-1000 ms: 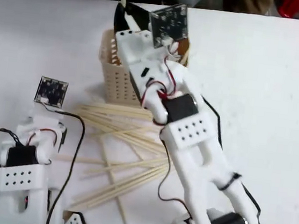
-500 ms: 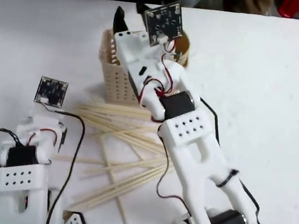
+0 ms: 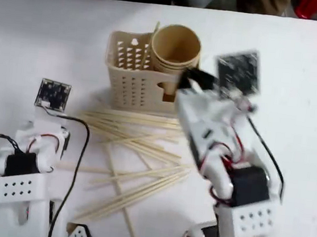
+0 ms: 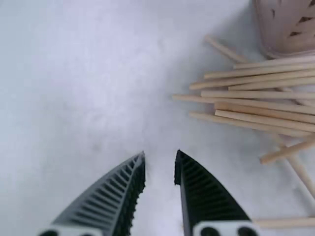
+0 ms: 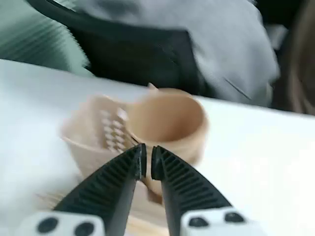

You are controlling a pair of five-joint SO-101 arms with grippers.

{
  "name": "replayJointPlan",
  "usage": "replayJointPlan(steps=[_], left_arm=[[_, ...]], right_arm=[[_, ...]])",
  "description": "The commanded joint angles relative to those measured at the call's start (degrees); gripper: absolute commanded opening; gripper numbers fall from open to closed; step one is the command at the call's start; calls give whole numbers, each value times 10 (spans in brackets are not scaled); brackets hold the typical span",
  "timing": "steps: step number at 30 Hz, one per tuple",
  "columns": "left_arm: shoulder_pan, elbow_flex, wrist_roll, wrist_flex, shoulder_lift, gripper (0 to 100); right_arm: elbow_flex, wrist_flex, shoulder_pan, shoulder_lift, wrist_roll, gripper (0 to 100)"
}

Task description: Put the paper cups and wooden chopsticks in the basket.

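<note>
The basket (image 3: pixel 128 69) is standing on the bench (image 3: pixel 280 52) toward its far side. Stacked paper cups (image 3: pixel 176 46) are sitting in the basket's right end, with one chopstick (image 3: pixel 155 28) leaning in the basket just left of them. More wooden chopsticks (image 3: pixel 132 150) are lying criss-crossed on the bench in front of the basket. The left gripper (image 4: pixel 160 157) is hanging over bare bench left of that pile. The right gripper (image 5: pixel 147 150) is sitting just in front of the cups.

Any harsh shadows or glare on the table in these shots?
High view: soft, even light, only a faint shadow at the base of the basket, no glare on the table. Left wrist view: thin soft shadows beside the chopsticks, no glare.
</note>
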Motion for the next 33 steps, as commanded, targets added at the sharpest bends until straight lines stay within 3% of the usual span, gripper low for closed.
replayJointPlan(steps=[1, 8, 14, 20, 25, 33], left_arm=[[22, -105, -2, 62, -10, 116], [186, -242, -119, 215, -6, 117], [329, -280, -124, 301, 7, 202], [455, -330, -113, 347, 158, 215], [558, -342, -84, 316, 288, 215], [618, -341, -61, 210, 453, 214]], right_arm=[[103, 9, 99, -89, -6, 37], [266, -88, 192, -151, -7, 38], [318, -137, 261, -150, -46, 39], [318, -140, 301, -150, -55, 39], [319, -141, 340, -150, -55, 39], [321, -153, 357, -150, -55, 39]])
